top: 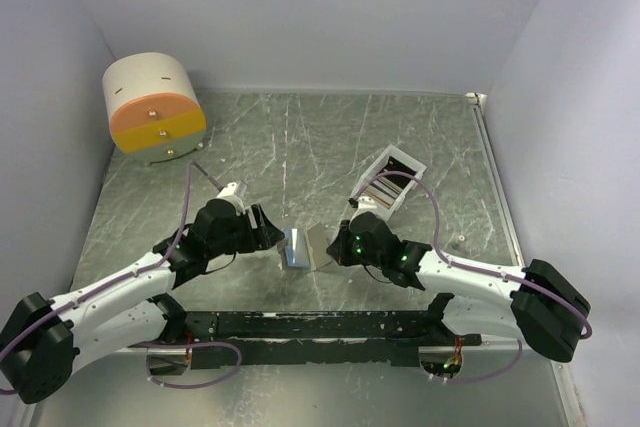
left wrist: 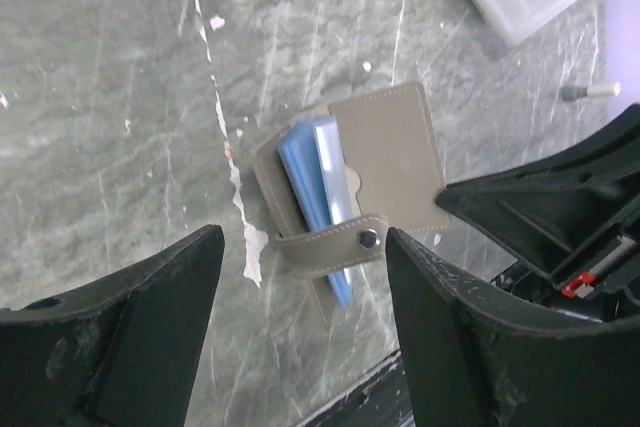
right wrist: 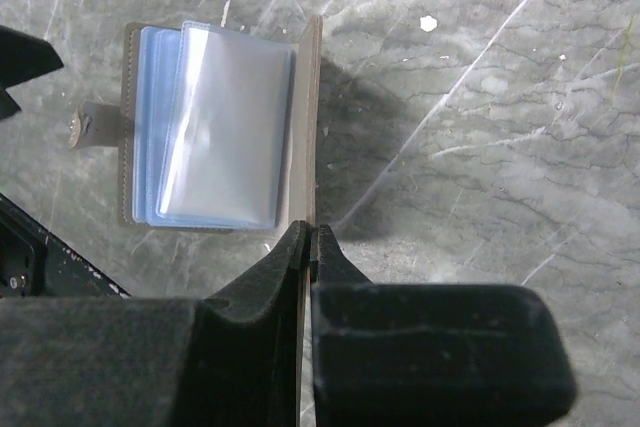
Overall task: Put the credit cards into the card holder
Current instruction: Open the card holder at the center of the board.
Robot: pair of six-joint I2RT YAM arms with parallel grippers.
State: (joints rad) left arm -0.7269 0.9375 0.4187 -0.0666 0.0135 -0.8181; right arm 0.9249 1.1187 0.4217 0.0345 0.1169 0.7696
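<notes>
top external view: one wallet (top: 300, 247) sits open on the scratched grey table (top: 300, 137), right in the middle, between the two arms. the left gripper (top: 268, 230) hangs just to its left, the right gripper (top: 338, 245) right against its right edge. behind the right arm there's one white slotted tray (top: 410, 162) set at an angle, with cards (top: 385, 187) standing in it, reddish-brown and dark; too small here to count. far back left, one big round cream-and-orange drum (top: 155, 102), well apart from everything.

over to the right wrist view: the two fingers are pinched together on the thin taupe cover of the wallet, holding that flap up on edge. the other half lies flat, and i count at least two pale blue see-through sleeves (right wrist: 215, 127) fanned on it. whether a card is in them, i can't tell.

left wrist view now: two dark fingers (left wrist: 140, 327) spread wide, nothing between them, clear of the wallet on the table below. one strap with one snap stud (left wrist: 368, 238) runs across the blue sleeves. a corner of the tray shows top right.
</notes>
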